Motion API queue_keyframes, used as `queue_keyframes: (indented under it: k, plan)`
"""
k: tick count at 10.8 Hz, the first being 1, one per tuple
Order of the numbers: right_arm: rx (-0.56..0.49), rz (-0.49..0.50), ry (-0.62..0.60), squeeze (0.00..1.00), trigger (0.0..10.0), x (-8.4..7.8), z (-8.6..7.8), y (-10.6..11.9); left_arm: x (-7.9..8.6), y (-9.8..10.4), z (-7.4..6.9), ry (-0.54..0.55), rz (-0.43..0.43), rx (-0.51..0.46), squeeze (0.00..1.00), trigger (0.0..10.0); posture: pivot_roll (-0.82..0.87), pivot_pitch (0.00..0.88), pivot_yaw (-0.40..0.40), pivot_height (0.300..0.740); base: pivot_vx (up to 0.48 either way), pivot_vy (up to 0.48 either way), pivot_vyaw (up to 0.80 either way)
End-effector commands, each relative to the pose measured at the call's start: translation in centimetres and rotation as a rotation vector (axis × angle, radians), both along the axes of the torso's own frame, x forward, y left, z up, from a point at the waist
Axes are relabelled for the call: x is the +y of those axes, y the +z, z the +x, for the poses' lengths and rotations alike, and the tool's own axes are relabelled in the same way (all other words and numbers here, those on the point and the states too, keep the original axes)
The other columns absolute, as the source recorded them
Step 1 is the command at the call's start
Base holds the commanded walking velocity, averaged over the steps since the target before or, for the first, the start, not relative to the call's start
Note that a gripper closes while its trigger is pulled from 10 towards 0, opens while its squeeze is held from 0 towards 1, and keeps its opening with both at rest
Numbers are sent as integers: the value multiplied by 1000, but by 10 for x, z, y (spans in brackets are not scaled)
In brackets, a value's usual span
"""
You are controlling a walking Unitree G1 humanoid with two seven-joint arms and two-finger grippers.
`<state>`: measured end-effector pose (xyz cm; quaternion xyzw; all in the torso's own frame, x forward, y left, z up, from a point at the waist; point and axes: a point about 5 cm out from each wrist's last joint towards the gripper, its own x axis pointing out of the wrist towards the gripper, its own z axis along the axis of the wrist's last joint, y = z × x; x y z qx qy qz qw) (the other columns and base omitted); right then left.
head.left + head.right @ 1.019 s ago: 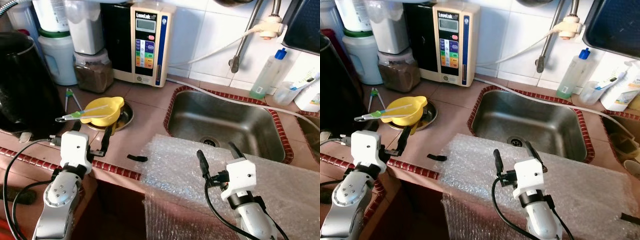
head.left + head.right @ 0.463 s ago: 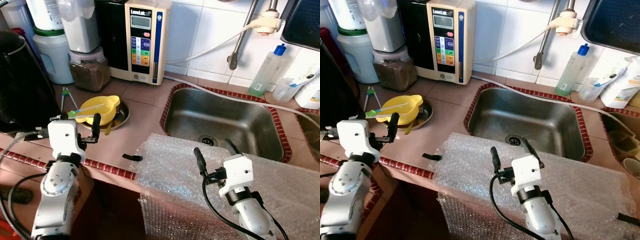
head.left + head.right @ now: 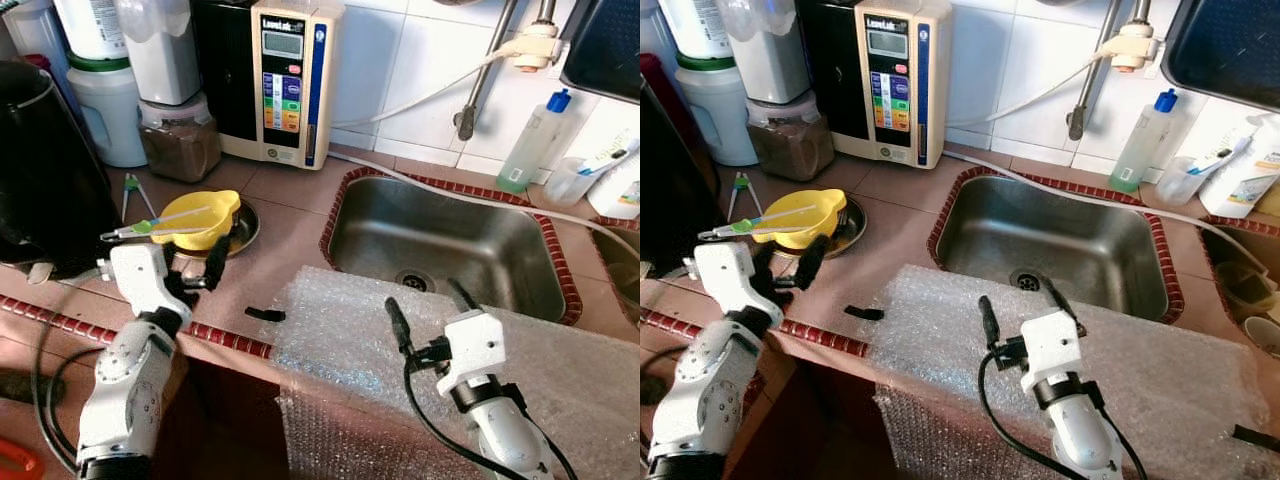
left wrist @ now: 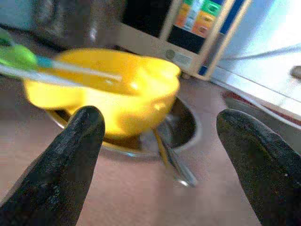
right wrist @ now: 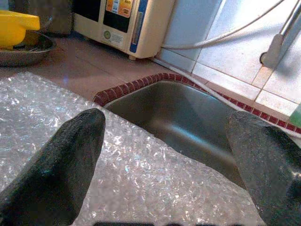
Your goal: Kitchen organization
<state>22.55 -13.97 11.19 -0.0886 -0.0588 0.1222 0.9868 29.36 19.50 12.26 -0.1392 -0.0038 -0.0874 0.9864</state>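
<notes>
A: Where is the left gripper (image 3: 196,268)?
B: Fingers spread, just near of the yellow bowl (image 3: 203,219) on its metal plate (image 3: 247,228).
A: The right gripper (image 3: 425,306)?
B: Spread wide above bubble wrap (image 3: 340,340), near the sink (image 3: 455,250).

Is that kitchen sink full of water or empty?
Empty. The steel sink shows a bare, dry-looking basin with its drain uncovered; no water or dishes in it.

Bright, even daylight; blurred left wrist view.
</notes>
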Motion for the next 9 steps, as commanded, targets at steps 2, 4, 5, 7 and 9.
queue_keyframes:
  k: [2,4,5,7,9]
  plan:
    - [-4,-7,6,0,10000,-2,-1,3,7,-6,-6,-164,-33,62,0,10000,136,0,-75,740,0,0,0]
    - [-3,-9,11,0,10000,-1,1,3,29,-4,-2,-134,-10,81,0,10000,139,0,-78,740,0,0,0]
    - [-7,-10,13,0,10000,-1,3,3,42,1,8,-47,4,87,0,10000,137,0,-77,740,0,0,0]
    - [-12,-13,13,0,10000,-1,3,4,44,2,18,-37,9,114,0,10000,131,0,-75,740,0,0,0]
    - [-17,-22,11,0,10000,-2,2,5,40,12,30,6,9,41,0,10000,110,0,-64,740,0,0,0]
